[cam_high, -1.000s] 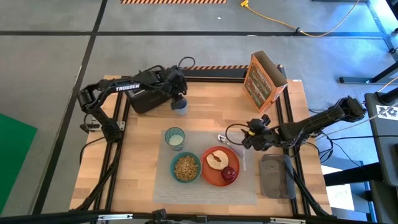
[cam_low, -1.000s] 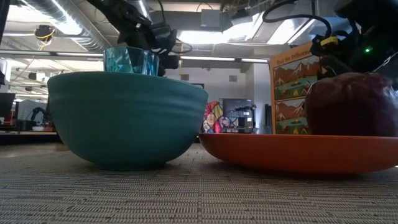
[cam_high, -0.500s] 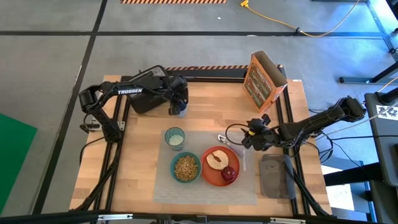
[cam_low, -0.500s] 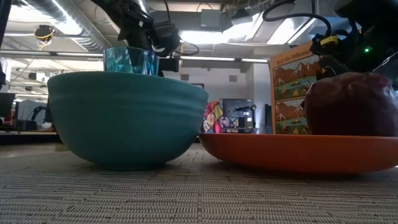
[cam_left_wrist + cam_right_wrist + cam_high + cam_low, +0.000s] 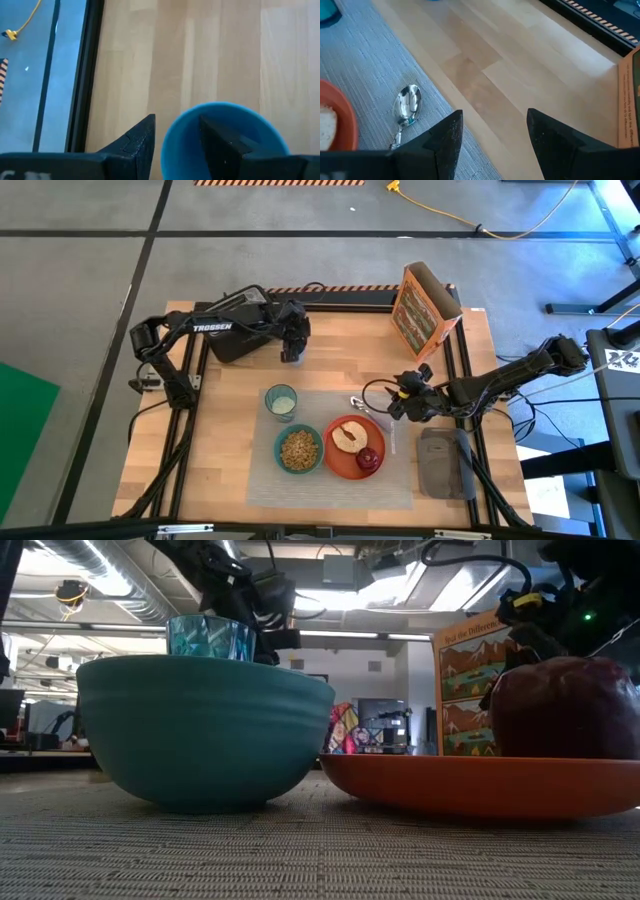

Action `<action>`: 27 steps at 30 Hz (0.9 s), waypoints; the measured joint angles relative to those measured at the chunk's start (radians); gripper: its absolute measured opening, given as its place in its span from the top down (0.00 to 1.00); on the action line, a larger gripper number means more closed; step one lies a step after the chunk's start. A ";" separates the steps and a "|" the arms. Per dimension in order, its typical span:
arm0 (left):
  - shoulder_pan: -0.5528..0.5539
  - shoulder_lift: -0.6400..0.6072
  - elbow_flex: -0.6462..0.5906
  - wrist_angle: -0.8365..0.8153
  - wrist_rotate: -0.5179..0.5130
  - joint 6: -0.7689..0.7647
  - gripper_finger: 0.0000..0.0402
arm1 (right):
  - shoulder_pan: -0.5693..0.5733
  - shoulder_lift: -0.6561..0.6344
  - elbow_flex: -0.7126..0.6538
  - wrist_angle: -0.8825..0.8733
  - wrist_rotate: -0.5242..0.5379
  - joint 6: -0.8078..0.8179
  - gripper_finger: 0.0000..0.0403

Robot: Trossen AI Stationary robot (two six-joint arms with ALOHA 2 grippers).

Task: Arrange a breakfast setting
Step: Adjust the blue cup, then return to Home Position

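High view: the bowl (image 5: 299, 449) is holding cereal, and the plate (image 5: 355, 447) is carrying toast (image 5: 347, 437) and apple (image 5: 369, 459), all lying on the placemat (image 5: 330, 485).

Left wrist view: the left gripper (image 5: 176, 145) is straddling a blue cup's (image 5: 226, 134) rim.

Right wrist view: the spoon (image 5: 404, 112) is lying handle toward the open right gripper (image 5: 492, 131).

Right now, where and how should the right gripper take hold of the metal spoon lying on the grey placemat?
Probably the thin handle, from straight above. The metal spoon lies flat on the grey woven placemat, bowl end toward bare wood, handle running beside the round orange-red plate. The right gripper hangs open nearby, so its fingers can straddle the handle crosswise.
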 joint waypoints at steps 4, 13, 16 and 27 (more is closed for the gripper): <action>-0.007 -0.015 0.000 -0.005 -0.032 -0.018 0.64 | 0.000 0.000 0.002 0.013 -0.001 -0.012 0.48; -0.059 -0.147 0.013 0.016 -0.055 -0.067 0.64 | -0.038 -0.110 0.108 0.082 0.089 -0.339 0.48; -0.071 -0.228 0.015 0.060 0.043 -0.115 0.64 | -0.088 -0.192 0.100 0.255 -0.078 -0.505 0.48; -0.262 -0.596 -0.448 0.724 0.193 -0.295 0.64 | -0.362 -0.293 -0.146 0.800 -0.771 -0.623 0.48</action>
